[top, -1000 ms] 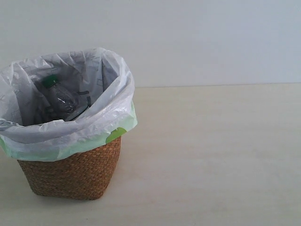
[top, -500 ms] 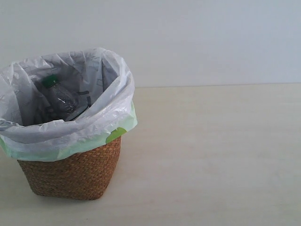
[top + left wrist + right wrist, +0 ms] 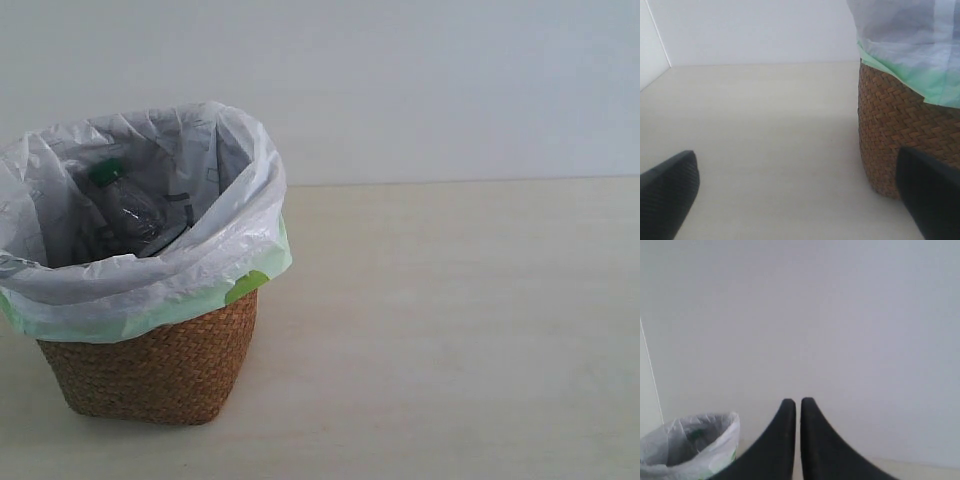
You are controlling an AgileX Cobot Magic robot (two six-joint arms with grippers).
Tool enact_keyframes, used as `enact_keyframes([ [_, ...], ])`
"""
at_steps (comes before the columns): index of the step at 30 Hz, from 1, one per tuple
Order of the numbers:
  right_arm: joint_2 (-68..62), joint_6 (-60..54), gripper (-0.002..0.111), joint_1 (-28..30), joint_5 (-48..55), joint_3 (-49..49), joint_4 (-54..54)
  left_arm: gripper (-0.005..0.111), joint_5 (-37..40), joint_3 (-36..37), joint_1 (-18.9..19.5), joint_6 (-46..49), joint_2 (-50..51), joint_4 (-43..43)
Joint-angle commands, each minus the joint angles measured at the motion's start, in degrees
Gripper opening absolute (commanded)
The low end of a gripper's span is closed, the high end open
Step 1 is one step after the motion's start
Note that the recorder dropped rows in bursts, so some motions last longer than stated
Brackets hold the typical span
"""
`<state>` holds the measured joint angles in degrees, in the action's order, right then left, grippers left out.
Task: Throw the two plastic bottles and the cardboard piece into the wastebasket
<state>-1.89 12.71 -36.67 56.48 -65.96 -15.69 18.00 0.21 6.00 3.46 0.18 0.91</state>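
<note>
Clear thin plastic, the green-capped bottle [image 3: 125, 205] lying inside the wastebasket [image 3: 160, 365] at eight o'clock on the counter [image 3: 450, 320] looks light, crushable, best gripped mid-body; left tool [image 3: 795, 172] gapes wide, empty; right tool [image 3: 798, 404] pinched together, empty

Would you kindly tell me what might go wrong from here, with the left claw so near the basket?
The left claw hangs open low beside the wastebasket, one finger by its wicker wall; a sideways swing could shove or tip it. The loose plastic bag overhangs the rim and might snag. Only the green-capped bottle shows clearly inside, so the rest may be wrongly assumed binned.
</note>
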Motion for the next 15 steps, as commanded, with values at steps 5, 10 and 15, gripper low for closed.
enact_keyframes([
  [5, 1.89, -0.85, 0.0, 8.32, -0.2, 0.83, 3.16, 0.108, -0.48, -0.21, 0.14, -0.5, -0.18, 0.12],
  [10, 1.89, -6.07, 0.0, 20.32, -4.11, 0.83, 8.98, 0.108, -0.48, -0.21, 0.14, -0.5, -0.18, 0.12],
  [15, 1.89, -8.83, 0.0, 25.98, -8.69, 2.62, 14.5, 0.108, -0.48, -0.21, 0.14, -0.5, -0.18, 0.12],
])
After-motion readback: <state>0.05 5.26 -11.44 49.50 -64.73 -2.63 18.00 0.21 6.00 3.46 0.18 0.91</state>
